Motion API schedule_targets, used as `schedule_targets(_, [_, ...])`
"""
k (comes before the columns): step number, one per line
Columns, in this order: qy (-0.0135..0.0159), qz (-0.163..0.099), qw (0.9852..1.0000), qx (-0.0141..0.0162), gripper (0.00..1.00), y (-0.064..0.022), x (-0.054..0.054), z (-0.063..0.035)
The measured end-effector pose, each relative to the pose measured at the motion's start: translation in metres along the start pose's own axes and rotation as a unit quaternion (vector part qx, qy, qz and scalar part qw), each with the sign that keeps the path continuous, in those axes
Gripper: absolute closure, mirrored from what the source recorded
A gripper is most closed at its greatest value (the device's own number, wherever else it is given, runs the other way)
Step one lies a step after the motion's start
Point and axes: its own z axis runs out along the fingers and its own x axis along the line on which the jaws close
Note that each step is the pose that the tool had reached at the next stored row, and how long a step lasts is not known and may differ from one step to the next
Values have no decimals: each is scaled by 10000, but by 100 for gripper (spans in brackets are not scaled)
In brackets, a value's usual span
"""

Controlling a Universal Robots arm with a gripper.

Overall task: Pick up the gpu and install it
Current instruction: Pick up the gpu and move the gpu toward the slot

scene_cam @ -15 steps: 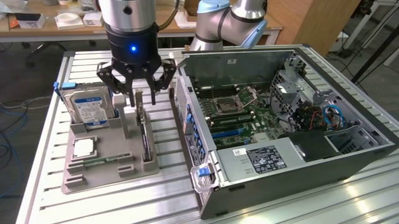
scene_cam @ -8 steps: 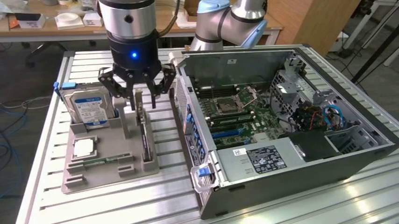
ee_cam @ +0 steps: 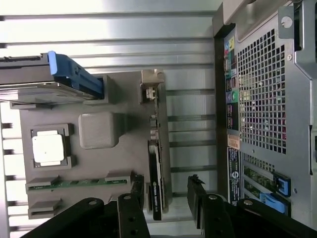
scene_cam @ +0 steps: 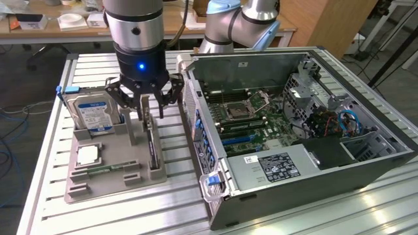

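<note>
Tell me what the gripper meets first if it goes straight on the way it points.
Probably the gpu, standing on edge in the grey tray: the gripper points down at it, open fingers to either side of its top edge. How far above is unclear.

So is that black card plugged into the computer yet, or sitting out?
Out. The gpu stands on edge in a slot of the grey tray, beside the computer case; the open gripper straddles it.

bench (scene_cam: 117, 215): ribbed metal slats, bright satin sheen
tray (scene_cam: 111, 185): matt grey plastic
gpu (ee_cam: 154, 178): black face, slightly glossy
computer case (scene_cam: 313, 198): dull grey sheet metal, perforated
hard drive (scene_cam: 95, 115): silver metal, glossy label
fingers (ee_cam: 197, 198): matt black
</note>
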Motion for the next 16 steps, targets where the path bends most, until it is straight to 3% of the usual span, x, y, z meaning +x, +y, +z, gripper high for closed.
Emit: schedule_targets(16, [-7, 173, 9998, 4, 52, 9, 8, 292])
